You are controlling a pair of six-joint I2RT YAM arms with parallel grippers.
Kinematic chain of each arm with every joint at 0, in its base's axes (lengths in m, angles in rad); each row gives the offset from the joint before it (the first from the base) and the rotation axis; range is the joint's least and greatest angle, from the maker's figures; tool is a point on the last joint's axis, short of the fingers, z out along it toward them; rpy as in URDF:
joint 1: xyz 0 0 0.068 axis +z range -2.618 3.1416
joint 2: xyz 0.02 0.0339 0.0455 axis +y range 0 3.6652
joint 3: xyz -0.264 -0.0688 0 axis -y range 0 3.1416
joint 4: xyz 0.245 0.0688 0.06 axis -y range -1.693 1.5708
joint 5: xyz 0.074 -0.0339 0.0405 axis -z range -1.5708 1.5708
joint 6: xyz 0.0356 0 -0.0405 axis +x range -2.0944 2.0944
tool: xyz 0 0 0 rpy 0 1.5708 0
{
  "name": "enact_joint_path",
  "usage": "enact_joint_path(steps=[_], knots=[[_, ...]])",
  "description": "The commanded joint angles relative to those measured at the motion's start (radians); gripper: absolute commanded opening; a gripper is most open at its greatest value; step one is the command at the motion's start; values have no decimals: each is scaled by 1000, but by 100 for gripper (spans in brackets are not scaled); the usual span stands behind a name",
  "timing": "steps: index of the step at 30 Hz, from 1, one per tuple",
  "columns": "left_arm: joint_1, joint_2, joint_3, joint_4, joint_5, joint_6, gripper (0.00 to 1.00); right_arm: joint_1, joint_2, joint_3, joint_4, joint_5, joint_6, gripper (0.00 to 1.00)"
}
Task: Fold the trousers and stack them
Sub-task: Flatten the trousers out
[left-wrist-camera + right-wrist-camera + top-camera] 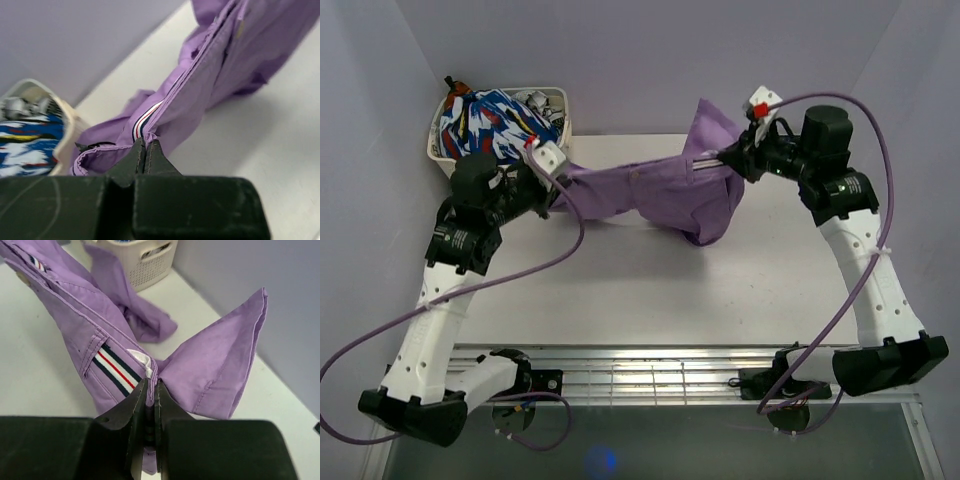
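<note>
Lilac cloth spans the gap between the two arms. The trousers (660, 190) hang in a band over the far half of the surface (620, 300), lifted at both ends. The left tool (145, 146) is pinched tight on the waistband edge, right beside its white, red and dark striped tape. The right tool (151, 384) is closed just as narrowly on cloth, its tips clamped where a striped tab meets a seam. Between the two grips the fabric sags, and a bunched fold hangs clear of the surface just left of the right tool. One flap stands up past that tool towards the back wall (650, 60).

The left end of the trousers comes close to the cream basket (563, 112) in the far left corner, which holds a blue, white and red patterned garment (490, 122). From the left wrist the purple cloth sits just beside the basket's wall, but I cannot tell whether they touch. The left arm's elbow is near the left wall, and the right arm's forearm runs along the right edge of the surface.

Open white surface runs from under the hanging cloth to the slatted metal rail (650, 378) at the arm bases. Pale walls close in the left, back and right sides, and purple cables (865, 290) loop beside each arm.
</note>
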Motion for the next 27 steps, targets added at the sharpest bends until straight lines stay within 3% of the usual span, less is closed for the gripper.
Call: enact_joint_path(steps=[1, 4, 5, 7, 8, 9, 13, 19, 22, 27], knots=[[8, -149, -186, -127, 186, 114, 0, -9, -72, -249, -50, -31, -89, 8], [6, -246, -373, -210, 214, 193, 0, -7, -61, -400, -116, -43, -104, 21], [6, -260, -410, -233, 210, 207, 0, -7, -26, -420, -131, -39, -101, 41], [6, -277, -496, -243, 196, 227, 0, -7, 17, -444, -194, -25, -109, 56], [6, -275, -518, -250, 181, 236, 0, -13, 46, -454, -215, 1, -109, 71], [6, -271, -535, -253, 168, 249, 0, -20, 52, -465, -231, 0, -109, 79], [6, -275, -590, -263, 118, 305, 0, -50, 16, -510, -289, -45, -153, 95], [6, -280, -627, -266, 94, 328, 0, -56, -49, -548, -378, -181, -183, 98], [6, -278, -630, -258, 104, 328, 0, -55, -49, -598, -274, -210, -88, 97], [6, -269, -619, -241, 81, 306, 0, -44, 89, -622, -182, -253, -19, 94]])
